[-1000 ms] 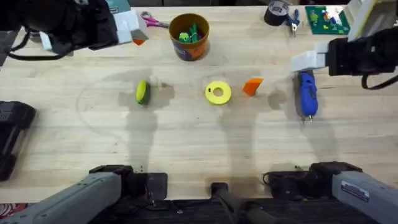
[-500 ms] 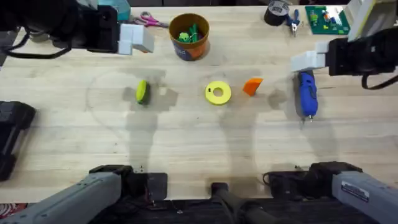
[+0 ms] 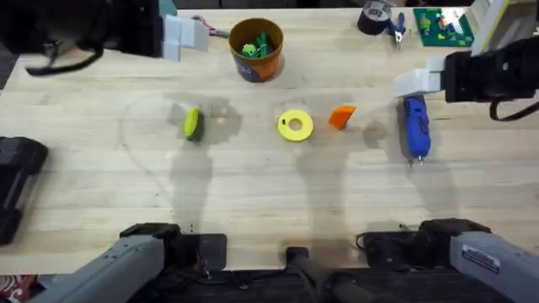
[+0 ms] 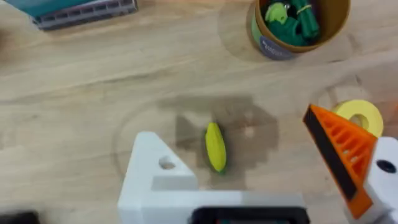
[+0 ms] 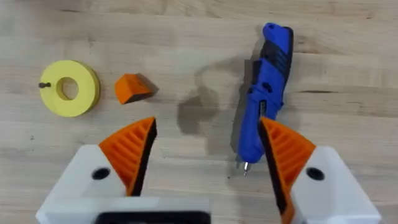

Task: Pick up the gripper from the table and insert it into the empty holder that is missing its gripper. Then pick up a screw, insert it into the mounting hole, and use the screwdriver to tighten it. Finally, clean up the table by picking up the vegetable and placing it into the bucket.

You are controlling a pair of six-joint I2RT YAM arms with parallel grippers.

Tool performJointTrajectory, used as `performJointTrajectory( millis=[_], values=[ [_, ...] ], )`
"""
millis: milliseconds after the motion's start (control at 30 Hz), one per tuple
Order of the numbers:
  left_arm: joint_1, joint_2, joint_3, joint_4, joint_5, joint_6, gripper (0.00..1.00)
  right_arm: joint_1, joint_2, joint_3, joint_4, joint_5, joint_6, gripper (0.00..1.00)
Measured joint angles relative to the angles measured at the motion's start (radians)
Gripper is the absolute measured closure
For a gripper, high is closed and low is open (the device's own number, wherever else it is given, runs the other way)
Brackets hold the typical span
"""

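The loose orange wedge point(image 3: 341, 116) point(image 5: 132, 88) lies between the yellow disc point(image 3: 295, 125) and the blue screwdriver point(image 3: 414, 126) point(image 5: 267, 93). A small dark screw point(image 5: 43, 85) rests on the disc's edge. My left gripper point(image 3: 184, 35) point(image 4: 242, 143) hovers open at the far left; one finger is the bare white holder point(image 4: 152, 177), the other carries an orange tip. Below it lies the yellow-green vegetable point(image 3: 194, 124) point(image 4: 215, 145). The orange-brown bucket point(image 3: 256, 49) point(image 4: 298, 25) holds green pieces. My right gripper point(image 3: 414, 82) point(image 5: 207, 127) hangs open just above the screwdriver.
A black tape roll point(image 3: 375, 17), pliers and a green circuit board point(image 3: 442, 25) sit at the far right. Pink scissors point(image 3: 206, 29) lie left of the bucket. A teal box point(image 4: 81, 9) stands at the far left, and a black device point(image 3: 17, 185) occupies the left edge.
My left gripper has shifted right and toward the far edge, turning so its orange tip is out of the overhead view. The right arm and the table's objects have stayed put.
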Motion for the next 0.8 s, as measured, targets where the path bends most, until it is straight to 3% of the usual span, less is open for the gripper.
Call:
performJointTrajectory(
  millis=[367, 400, 800],
  values=[
    [0.0, -0.316, -0.386, 0.378, 0.003, 0.005, 0.015, 0.0, 0.0, 0.0, 0.0, 0.0, 0.0, 0.004],
    [0.0, -0.399, -0.477, 0.453, 0.011, 0.005, 0.016, 0.0, 0.0, 0.0, 0.0, 0.0, 0.0, 0.004],
    [0.0, -0.764, -0.798, 0.663, 0.094, 0.007, 0.015, 0.0, 0.0, 0.0, 0.0, 0.0, 0.0, 0.004]
  ],
)
